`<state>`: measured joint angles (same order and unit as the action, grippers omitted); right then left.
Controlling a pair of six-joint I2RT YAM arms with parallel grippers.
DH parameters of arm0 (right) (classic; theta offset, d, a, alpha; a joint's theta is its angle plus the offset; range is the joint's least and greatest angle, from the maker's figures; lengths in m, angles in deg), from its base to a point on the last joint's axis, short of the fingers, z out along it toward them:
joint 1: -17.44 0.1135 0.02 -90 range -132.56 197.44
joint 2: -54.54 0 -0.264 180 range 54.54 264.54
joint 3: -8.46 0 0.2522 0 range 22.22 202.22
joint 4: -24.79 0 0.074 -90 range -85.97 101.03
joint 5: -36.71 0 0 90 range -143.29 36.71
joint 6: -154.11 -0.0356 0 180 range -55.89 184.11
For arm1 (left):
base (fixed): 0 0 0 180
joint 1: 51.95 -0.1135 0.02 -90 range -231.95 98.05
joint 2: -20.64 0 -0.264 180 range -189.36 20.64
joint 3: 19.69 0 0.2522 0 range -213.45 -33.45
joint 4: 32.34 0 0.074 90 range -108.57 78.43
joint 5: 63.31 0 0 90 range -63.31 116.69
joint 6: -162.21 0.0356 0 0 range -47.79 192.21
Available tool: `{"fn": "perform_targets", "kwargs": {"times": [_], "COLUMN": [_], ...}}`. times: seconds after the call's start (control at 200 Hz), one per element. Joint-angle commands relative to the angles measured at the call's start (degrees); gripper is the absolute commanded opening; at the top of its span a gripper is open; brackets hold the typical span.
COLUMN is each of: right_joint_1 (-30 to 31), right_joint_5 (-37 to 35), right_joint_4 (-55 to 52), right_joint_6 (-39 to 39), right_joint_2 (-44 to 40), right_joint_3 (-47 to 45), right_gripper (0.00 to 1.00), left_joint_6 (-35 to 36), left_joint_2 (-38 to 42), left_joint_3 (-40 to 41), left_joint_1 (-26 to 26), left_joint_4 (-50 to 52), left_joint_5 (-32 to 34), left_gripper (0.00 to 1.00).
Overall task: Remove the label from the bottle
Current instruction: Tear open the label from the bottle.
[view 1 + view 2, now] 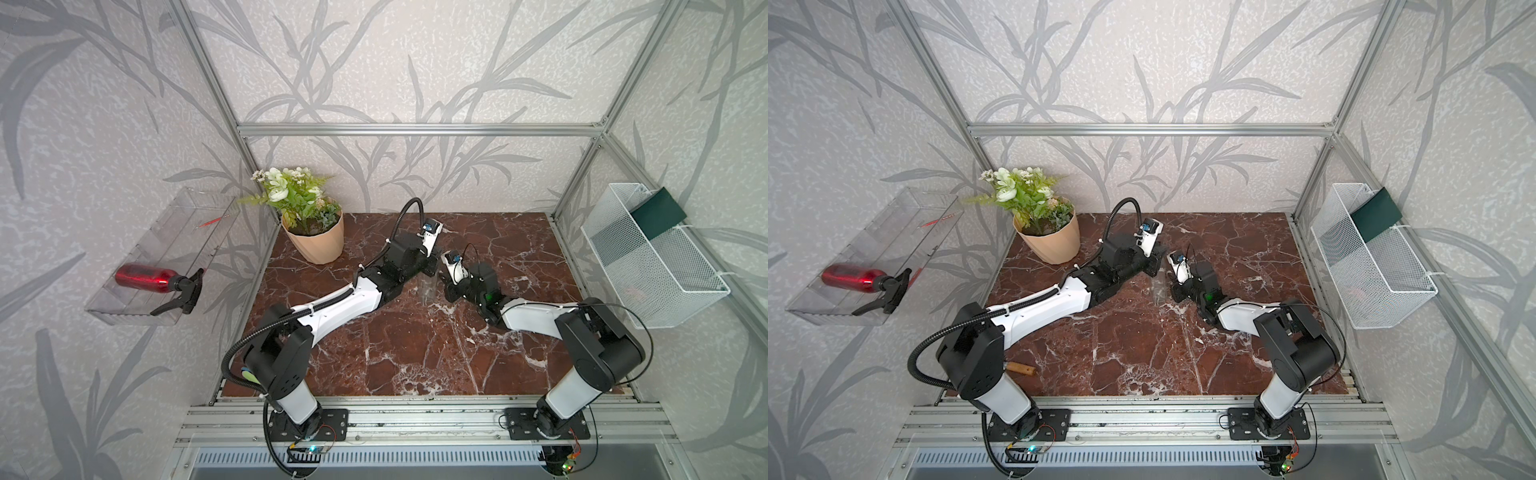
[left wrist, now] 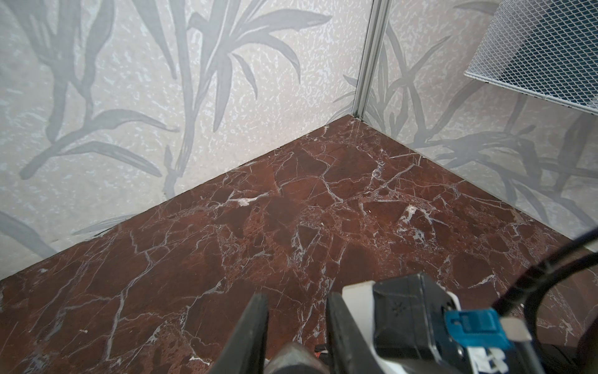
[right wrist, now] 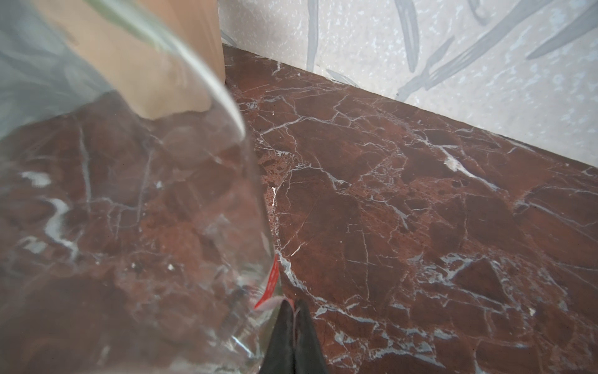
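Nearest to my right wrist camera, my right pincer (image 3: pixel 293 306) has its two dark tips pressed together on the pale end of the label (image 3: pixel 272 285). The label is a narrow strip, red on the side I see here. It runs along the right edge of the bottle (image 3: pixel 145 194), low in this view. As far as I can tell, most of the strip lies on the glass and only the end at my tips stands off.

The bottle is clear, so the bench (image 3: pixel 420 210) shows through it. In both top views it stands, upright as it seems, about in the middle of the bench between my two arms. My left pincer (image 2: pixel 296 301) reaches it from the other side and higher. Its fingers stand apart with a grey rounded thing between them. I judge this to be the upper part of the bottle, clamped to keep it steady.

So I judge that the peeling is begun: the end is caught, but the strip is not off. The next move calls for a slow pull of my right pincer away from the glass, along the strip, while the left one holds firm so that the bottle does not tip or turn. A thin strip may tear or slip out.

Farther back the flower pot (image 3: pixel 155 74) stands near the wall, apart from the work.
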<state>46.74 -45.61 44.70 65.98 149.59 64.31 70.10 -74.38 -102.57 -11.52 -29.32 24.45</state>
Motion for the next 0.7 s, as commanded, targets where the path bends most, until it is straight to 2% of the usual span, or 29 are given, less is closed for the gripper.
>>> {"fn": "perform_targets", "kwargs": {"times": [0.0,0.695], "right_joint_1": [-0.38,-1.21], "right_joint_5": [-1.51,-2.59], "right_joint_4": [-0.79,-0.71], "right_joint_6": [-0.13,-0.11], "right_joint_2": [0.84,2.43], "right_joint_3": [1.82,2.61], "right_gripper": [0.00,0.00], "left_joint_6": [-0.79,-1.05], "left_joint_2": [-2.80,-2.87], "left_joint_3": [3.82,4.17], "left_joint_1": [-0.42,-0.44], "left_joint_4": [11.36,11.30], "left_joint_5": [-1.71,-2.07], "left_gripper": [0.00,0.00]}}
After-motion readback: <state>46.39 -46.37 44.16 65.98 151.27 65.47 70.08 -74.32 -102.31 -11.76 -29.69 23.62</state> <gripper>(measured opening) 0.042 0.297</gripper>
